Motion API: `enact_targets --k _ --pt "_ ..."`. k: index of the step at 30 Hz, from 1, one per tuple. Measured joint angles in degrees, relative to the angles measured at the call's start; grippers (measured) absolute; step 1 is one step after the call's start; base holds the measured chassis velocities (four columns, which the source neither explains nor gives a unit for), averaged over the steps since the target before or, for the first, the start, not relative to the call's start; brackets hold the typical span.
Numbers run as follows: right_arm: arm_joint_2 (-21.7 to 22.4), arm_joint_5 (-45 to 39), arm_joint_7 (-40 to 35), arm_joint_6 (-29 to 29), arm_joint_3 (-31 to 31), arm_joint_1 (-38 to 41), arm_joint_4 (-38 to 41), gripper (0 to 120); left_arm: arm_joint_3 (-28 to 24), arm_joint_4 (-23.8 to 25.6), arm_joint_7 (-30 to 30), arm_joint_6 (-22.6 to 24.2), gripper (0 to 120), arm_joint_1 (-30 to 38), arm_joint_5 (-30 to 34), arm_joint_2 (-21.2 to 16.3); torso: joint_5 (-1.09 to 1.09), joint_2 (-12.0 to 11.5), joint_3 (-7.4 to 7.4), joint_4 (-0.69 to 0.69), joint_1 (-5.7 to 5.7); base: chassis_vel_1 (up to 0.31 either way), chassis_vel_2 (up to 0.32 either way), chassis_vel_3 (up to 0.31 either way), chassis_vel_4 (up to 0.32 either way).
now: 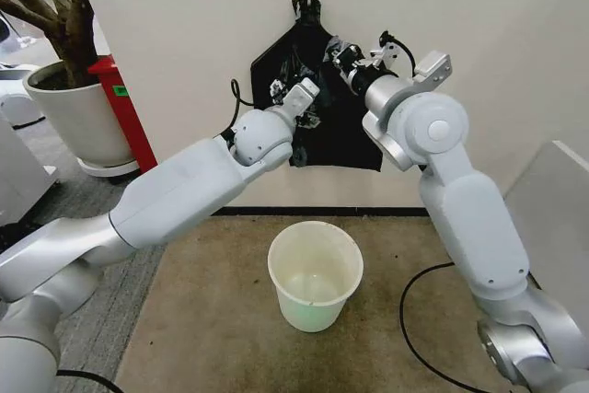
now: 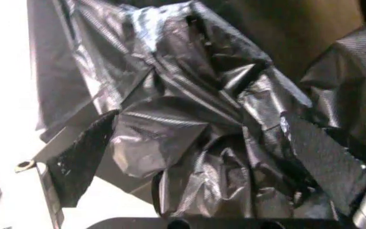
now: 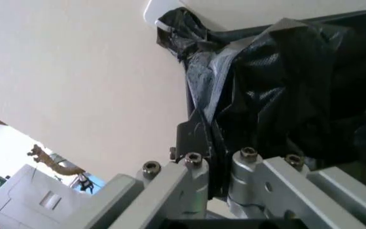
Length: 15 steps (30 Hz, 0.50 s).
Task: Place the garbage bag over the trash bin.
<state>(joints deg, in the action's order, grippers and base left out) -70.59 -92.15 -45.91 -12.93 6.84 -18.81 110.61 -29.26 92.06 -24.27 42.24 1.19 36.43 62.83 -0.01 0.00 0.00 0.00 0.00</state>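
While the garbage bag (image 2: pixel 189 138) hangs, left gripper (image 2: pixel 202 157) straddles its crumpled folds.

Head camera looks down toward the wall; both wrist cameras sit close against the garbage bag (image 1: pixel 317 103).

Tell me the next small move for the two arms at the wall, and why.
Probably close the left end effector on the garbage bag: its fingers stand open on either side of crumpled black plastic. The right end effector is also up against the plastic hanging on the wall. The trash bin stands bare-rimmed on the floor below, so a sack must be pulled free first.
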Motion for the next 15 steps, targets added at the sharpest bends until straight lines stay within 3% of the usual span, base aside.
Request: enact_targets --k 15 --pt "2.4 1.1 2.5 -1.2 2.1 -2.4 -1.7 0 2.5 3.9 -1.9 -0.1 100 -1.2 1.7 -5.9 0.0 0.0 0.0 0.01 0.0 0.0 0.0 0.0 0.0"
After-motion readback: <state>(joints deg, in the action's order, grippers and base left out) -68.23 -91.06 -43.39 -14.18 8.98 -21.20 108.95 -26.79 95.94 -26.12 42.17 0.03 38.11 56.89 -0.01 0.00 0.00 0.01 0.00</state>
